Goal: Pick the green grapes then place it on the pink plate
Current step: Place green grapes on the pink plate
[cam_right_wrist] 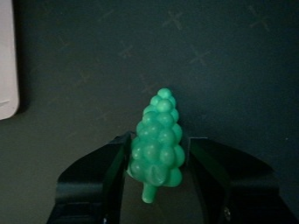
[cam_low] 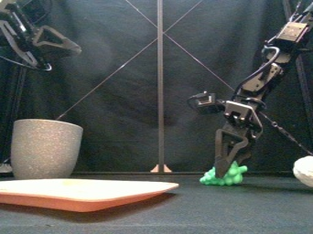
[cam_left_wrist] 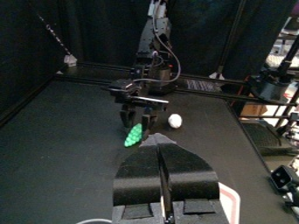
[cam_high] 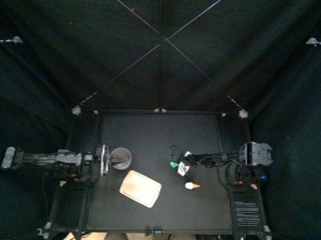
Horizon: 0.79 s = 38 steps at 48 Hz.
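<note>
Pink plate (cam_low: 86,192) lies empty near the front of the surface (cam_low: 232,208), about 7 o'clock from centre, and the green grapes (cam_right_wrist: 158,140) rest toward its 2 o'clock (well apart). Right hand (cam_right_wrist: 158,164) straddles the bunch, jaws spread on either side. Left hand (cam_left_wrist: 165,171), pressed closed, hangs at 9 o'clock.

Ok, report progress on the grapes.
Done: the right gripper straddles the green grapes, jaws open. In hand: the grasp; the grapes lie on the table. To do: lifting and carrying them to the bare pink plate. The left gripper rests shut at the table's left.
</note>
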{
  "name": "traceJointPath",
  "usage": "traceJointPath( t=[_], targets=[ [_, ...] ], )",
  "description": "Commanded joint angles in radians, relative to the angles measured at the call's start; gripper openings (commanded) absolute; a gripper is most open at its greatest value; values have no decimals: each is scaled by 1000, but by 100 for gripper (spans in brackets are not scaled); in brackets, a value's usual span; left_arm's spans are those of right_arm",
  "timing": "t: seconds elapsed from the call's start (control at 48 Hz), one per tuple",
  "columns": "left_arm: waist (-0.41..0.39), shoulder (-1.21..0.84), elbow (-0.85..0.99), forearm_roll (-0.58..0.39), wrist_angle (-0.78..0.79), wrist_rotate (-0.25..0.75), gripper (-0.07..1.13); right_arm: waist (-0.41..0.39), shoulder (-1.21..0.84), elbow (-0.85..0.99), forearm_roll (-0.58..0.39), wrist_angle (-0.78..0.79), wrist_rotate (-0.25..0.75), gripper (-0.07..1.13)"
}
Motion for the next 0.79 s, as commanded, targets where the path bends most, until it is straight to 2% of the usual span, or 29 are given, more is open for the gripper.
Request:
traceJointPath(
  t=[0.021, 0.292, 0.5, 0.792],
  targets=[
    [-2, 3, -8, 0, -9, 0, 13, 15, -21, -31, 5, -3, -2, 68],
    [0, 3, -5, 0, -11, 2, 13, 189, -11, -236, -15, -3, -5, 67],
    [-2, 3, 0, -2, -11, 0, 13, 285, 121, -419, -78, 0, -3, 67],
    [-2, 3, 20, -2, -11, 0, 13, 298, 333, -597, -89, 17, 0, 67]
  ],
)
